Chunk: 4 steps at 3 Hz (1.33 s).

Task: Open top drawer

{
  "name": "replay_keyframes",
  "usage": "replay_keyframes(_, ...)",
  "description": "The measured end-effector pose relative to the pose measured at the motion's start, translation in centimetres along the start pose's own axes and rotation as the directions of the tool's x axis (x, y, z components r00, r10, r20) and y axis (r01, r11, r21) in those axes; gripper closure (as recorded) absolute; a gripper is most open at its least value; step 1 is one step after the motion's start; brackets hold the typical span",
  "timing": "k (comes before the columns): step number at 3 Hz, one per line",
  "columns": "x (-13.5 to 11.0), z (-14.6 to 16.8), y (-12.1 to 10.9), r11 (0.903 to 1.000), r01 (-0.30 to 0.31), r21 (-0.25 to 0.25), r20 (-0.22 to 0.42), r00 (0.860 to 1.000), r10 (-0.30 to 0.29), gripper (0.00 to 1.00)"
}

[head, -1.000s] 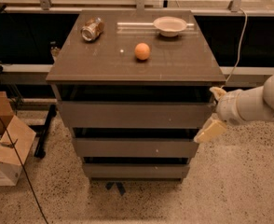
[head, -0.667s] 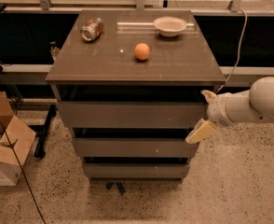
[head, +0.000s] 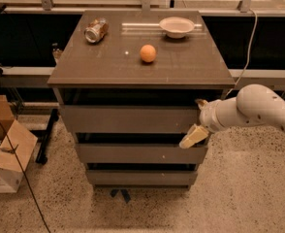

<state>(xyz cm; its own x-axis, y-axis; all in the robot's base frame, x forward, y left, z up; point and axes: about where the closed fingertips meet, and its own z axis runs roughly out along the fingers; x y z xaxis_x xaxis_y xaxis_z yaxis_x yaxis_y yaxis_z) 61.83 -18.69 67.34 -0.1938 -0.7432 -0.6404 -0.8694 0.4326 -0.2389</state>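
The top drawer (head: pixel 128 119) is the tallest and widest of three grey-brown fronts in the cabinet, and it sits flush and closed under the tabletop. My gripper (head: pixel 197 120) is at the right end of that front, on a white arm coming in from the right. It is open, with one fingertip (head: pixel 199 102) near the drawer's upper right corner and the cream finger (head: pixel 193 136) at its lower right corner. It holds nothing.
On the cabinet top (head: pixel 84 67) lie a crushed can (head: pixel 96 30), an orange (head: pixel 148 53) and a white bowl (head: pixel 177 26). The mid drawer (head: pixel 140 153) and the bottom drawer (head: pixel 140 177) are below. Cardboard boxes (head: pixel 4 152) stand on the floor to the left. A cable (head: pixel 249 38) hangs at the right.
My gripper has moved left, from beside the cabinet's right side onto the right end of the top drawer front. The drawers have not moved.
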Motion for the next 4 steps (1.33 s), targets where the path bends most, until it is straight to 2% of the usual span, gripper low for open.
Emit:
replay_keyframes(1, -1.0, 1.7, -0.2, 0.9993, 0.034, -0.015, 0.0, 0.999, -0.034, 0.17)
replay_keyframes(3, 0.6, -0.5, 0.6, 0.9967, 0.08, -0.012, -0.082, 0.993, -0.081, 0.63)
replay_keyframes(4, 0.6, -0.5, 0.6, 0.9967, 0.08, -0.012, -0.082, 0.993, -0.081, 0.87)
